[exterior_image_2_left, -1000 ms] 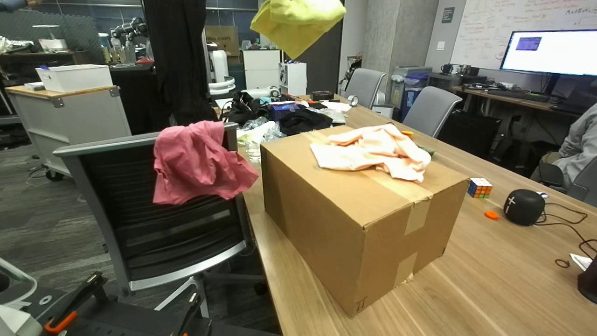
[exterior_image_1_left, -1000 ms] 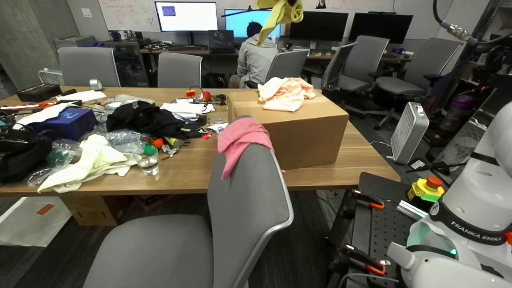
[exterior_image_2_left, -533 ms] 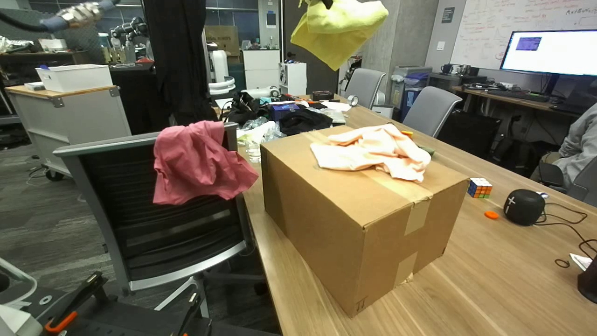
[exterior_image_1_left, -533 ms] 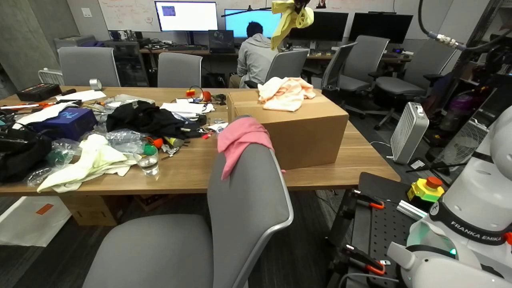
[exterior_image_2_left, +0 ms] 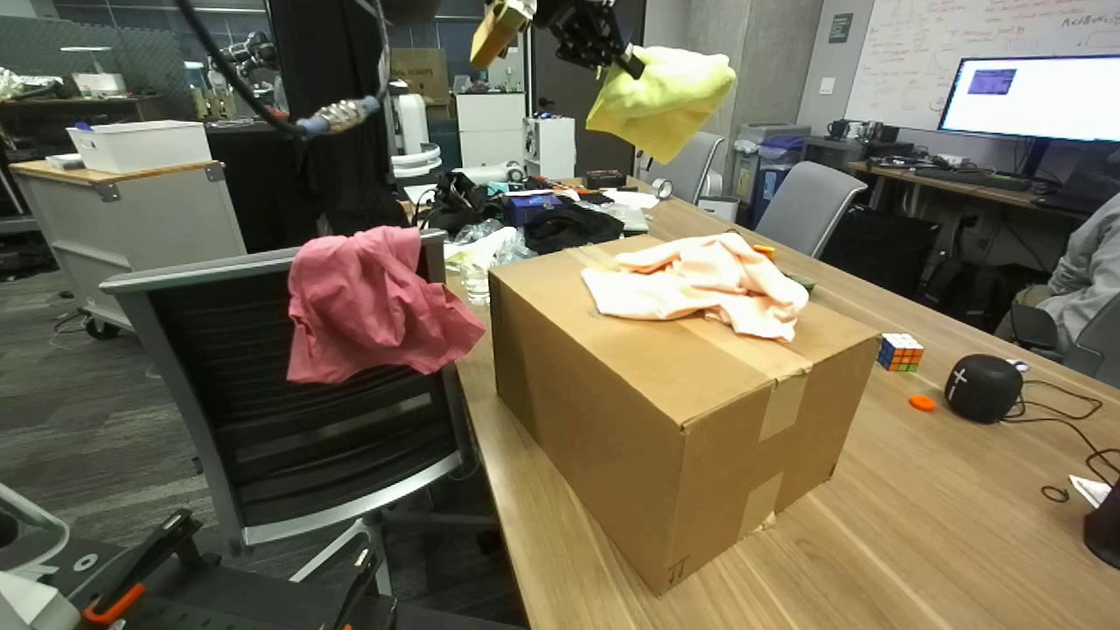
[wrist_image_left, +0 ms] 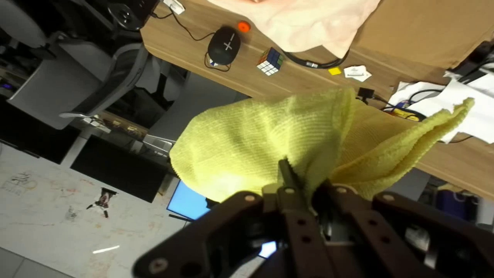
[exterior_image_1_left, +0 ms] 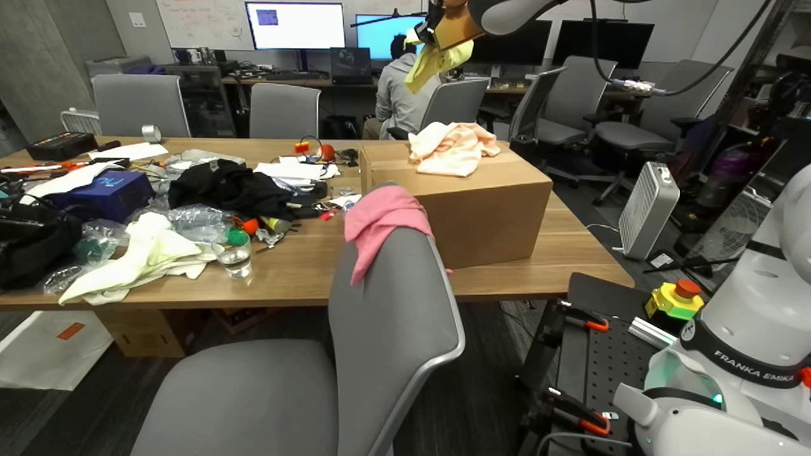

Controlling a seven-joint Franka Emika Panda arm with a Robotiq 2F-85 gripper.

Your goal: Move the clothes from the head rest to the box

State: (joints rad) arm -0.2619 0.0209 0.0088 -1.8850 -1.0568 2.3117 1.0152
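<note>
My gripper [exterior_image_2_left: 628,63] is shut on a yellow cloth [exterior_image_2_left: 665,101] and holds it in the air, higher than the box. The cloth hangs from the fingers in both exterior views [exterior_image_1_left: 437,63]. In the wrist view the gripper [wrist_image_left: 307,173] pinches this yellow cloth [wrist_image_left: 247,135], which hides the right fingertip. A pink cloth [exterior_image_2_left: 376,302] hangs over the top of the grey chair's backrest [exterior_image_1_left: 399,304]; it shows in both exterior views [exterior_image_1_left: 386,218]. The closed cardboard box [exterior_image_2_left: 586,420] stands on the table. A peach cloth [exterior_image_2_left: 700,284] lies crumpled on its top.
The wooden table [exterior_image_1_left: 291,278] holds a glass of water [exterior_image_1_left: 236,256], a pale yellow cloth [exterior_image_1_left: 142,256], black fabric [exterior_image_1_left: 222,187] and other clutter. A black speaker [exterior_image_2_left: 983,388] and a puzzle cube [exterior_image_2_left: 899,352] lie beyond the box. A person [exterior_image_1_left: 405,95] sits behind the table.
The arm and gripper have come lower into both exterior views, with the yellow cloth swinging along and staying in the grip. The pink cloth, peach cloth, chair and box have not moved.
</note>
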